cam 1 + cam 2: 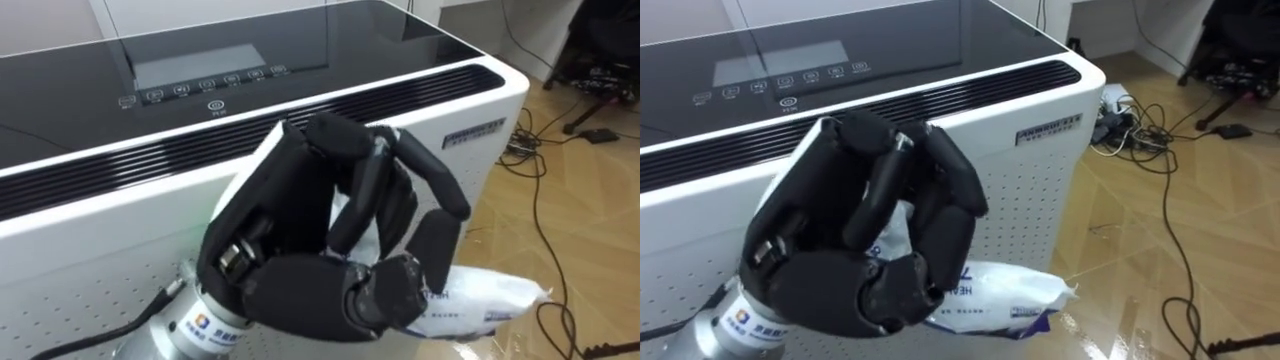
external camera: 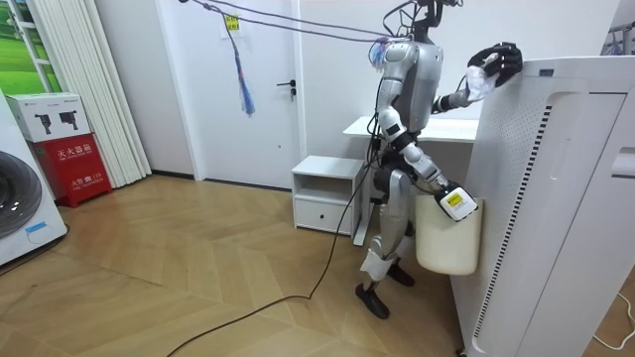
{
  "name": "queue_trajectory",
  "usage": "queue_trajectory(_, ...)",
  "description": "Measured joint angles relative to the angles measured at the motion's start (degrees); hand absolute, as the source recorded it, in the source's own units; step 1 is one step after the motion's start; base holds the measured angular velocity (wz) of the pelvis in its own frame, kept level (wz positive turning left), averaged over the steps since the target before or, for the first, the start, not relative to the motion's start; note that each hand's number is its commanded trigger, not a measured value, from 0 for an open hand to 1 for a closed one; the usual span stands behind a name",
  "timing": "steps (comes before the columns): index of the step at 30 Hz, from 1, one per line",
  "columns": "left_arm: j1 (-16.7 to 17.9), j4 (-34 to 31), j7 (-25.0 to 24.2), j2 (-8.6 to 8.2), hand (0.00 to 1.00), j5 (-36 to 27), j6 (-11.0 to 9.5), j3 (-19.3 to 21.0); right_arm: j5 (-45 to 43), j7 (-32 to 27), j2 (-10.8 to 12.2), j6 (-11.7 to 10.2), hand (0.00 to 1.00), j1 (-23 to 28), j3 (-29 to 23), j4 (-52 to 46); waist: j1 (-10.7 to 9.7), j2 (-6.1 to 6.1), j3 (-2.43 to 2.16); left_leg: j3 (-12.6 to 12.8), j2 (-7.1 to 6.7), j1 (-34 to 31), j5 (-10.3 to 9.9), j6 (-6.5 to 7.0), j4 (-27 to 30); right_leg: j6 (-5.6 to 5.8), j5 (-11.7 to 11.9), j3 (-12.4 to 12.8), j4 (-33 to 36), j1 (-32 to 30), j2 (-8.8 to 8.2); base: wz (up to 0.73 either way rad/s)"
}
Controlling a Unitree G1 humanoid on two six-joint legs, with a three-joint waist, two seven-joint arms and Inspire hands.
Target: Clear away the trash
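Parquet floor [image 2: 198, 268], robot standing upright beside a tall white air purifier [image 2: 556, 198] on the room view's right, facing it.

Garbage: crumpled white plastic packet [image 1: 495, 300] with blue print. It's in the left hand [image 1: 300, 220], raised to about the height of the purifier's top edge and in front of its perforated side wall. Fingers [image 1: 365, 195] are curled down over the packet with the thumb underneath, so it's a closed grip. One end of the packet sticks out to the right past the fingers, over the floor. I can't tell whether the packet touches the purifier wall.

Behind the hand is the purifier's glossy black top [image 1: 300, 40], with a row of touch buttons [image 1: 205, 88] and a slatted vent strip [image 1: 380, 100] along the near edge.

Right hand [image 2: 454, 201] is low at the robot's side, at the rim of a cream waste bin [image 2: 446, 243] hanging next to the purifier. Too small to tell what its fingers are doing.

Loose cables [image 1: 540, 170] lie on the floor right of the purifier. Further out in the room view there's a white bedside cabinet [image 2: 322, 188] behind the robot, a closed door [image 2: 268, 89], a red box [image 2: 74, 164] and a washing machine [image 2: 20, 203] at far left.
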Motion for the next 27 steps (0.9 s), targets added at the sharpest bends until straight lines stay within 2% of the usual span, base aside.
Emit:
queue_trajectory(4, 0.0, 3.7, -2.6, 0.02, 1.0, 0.2, 0.5, -0.6, -0.1, 0.0, 0.1, 0.8, 1.0, -1.0, 0.0, 0.1, 0.0, 0.61, 0.29, 0.0, 0.03, -1.4, 0.1, -0.1, 0.8, -0.21, -0.1, -0.2, 1.1, -1.6, -0.16, 0.0)
queue_trajectory(7, 0.3, 7.3, -4.9, 0.51, 1.0, 0.2, 2.1, -0.6, -0.1, 0.1, -0.1, 1.7, 1.0, -1.3, 0.0, 0.1, 0.2, 1.03, 0.39, -0.5, 0.0, -2.3, 0.2, -0.28, 1.1, -0.31, -0.1, -0.7, 1.1, -2.0, -0.17, 0.09)
queue_trajectory(9, 1.3, 10.0, -6.6, 1.23, 1.0, 0.3, 3.4, -1.1, -0.1, 0.0, -0.2, 2.5, 1.0, -1.4, 0.0, 0.1, 0.8, 1.23, 0.32, -0.8, 0.02, -3.2, 0.4, -0.48, 1.2, -0.5, -0.1, -1.1, 1.5, -2.9, -0.21, 0.08)
queue_trajectory(11, 2.5, 11.9, -6.9, 1.9, 1.0, 1.5, 3.7, -1.7, -0.1, 0.0, -0.3, 2.5, 1.0, -1.9, 0.0, 0.5, 0.9, 1.53, 0.39, -1.3, -0.02, -4.3, 0.6, -0.6, 1.7, -0.68, 0.0, -1.5, 1.7, -3.7, -0.25, 0.11)
queue_trajectory(14, 5.7, 15.9, -7.6, 1.59, 1.0, 4.2, 4.9, -1.9, -0.1, -0.1, -0.2, 2.5, 1.0, -2.6, -0.1, 2.4, 0.9, 1.77, 0.45, -1.6, 0.03, -5.2, 0.7, -0.72, 2.0, -0.88, -0.1, -1.8, 1.9, -4.5, -0.2, 0.07)
queue_trajectory(17, 6.4, 19.4, -8.1, 1.46, 1.0, 6.3, 5.7, -1.9, -0.1, 0.0, 0.0, 2.5, 1.0, -3.4, 0.1, 2.7, 1.1, 1.73, 0.5, -1.6, 0.0, -7.1, 0.8, -0.85, 2.6, -1.12, -0.4, -1.9, 3.1, -6.6, -0.4, 0.0)
queue_trajectory(18, 6.4, 20.8, -8.2, 1.18, 0.58, 6.5, 5.8, -2.1, -0.1, -0.1, 0.1, 2.5, 1.0, -3.8, 0.4, 3.1, 1.1, 1.7, 0.51, -1.6, -0.03, -7.7, 0.8, -0.85, 2.8, -1.2, -0.5, -2.2, 3.6, -7.2, -0.72, 0.0)
queue_trajectory(19, 6.4, 21.4, -8.3, 1.01, 0.31, 6.6, 5.8, -2.3, -0.1, 0.0, 0.1, 2.5, 1.0, -4.1, 0.7, 3.4, 1.0, 1.69, 0.51, -1.6, -0.03, -8.0, 0.8, -0.85, 2.9, -1.22, -0.5, -2.3, 3.6, -7.5, -0.82, 0.0)
queue_trajectory(20, 6.4, 22.5, -8.4, 0.97, 0.18, 7.0, 5.8, -2.7, 0.0, 0.0, 0.1, 2.5, 1.0, -4.4, 0.9, 4.2, 1.1, 1.69, 0.52, -1.6, -0.03, -8.5, 0.9, -0.85, 3.0, -1.24, -0.6, -2.4, 3.8, -8.0, -0.86, 0.0)
queue_trajectory(21, 6.4, 23.0, -8.6, 0.84, 0.0, 7.1, 5.9, -2.8, 0.0, 0.0, 0.1, 2.5, 1.0, -4.5, 1.3, 4.4, 1.1, 1.69, 0.51, -1.6, -0.05, -8.9, 0.9, -0.85, 3.1, -1.27, -0.6, -2.4, 4.0, -8.3, -0.88, 0.0)
queue_trajectory(27, 6.6, 27.1, -8.8, 0.59, 0.0, 7.8, 6.1, -3.3, 0.1, 0.0, 0.0, 2.5, 1.0, -4.5, 1.7, 4.5, 0.4, 1.67, 0.53, -2.3, -0.07, -10.9, 0.9, -0.84, 3.9, -1.28, -0.8, -3.3, 4.3, -9.8, -1.0, 0.08)
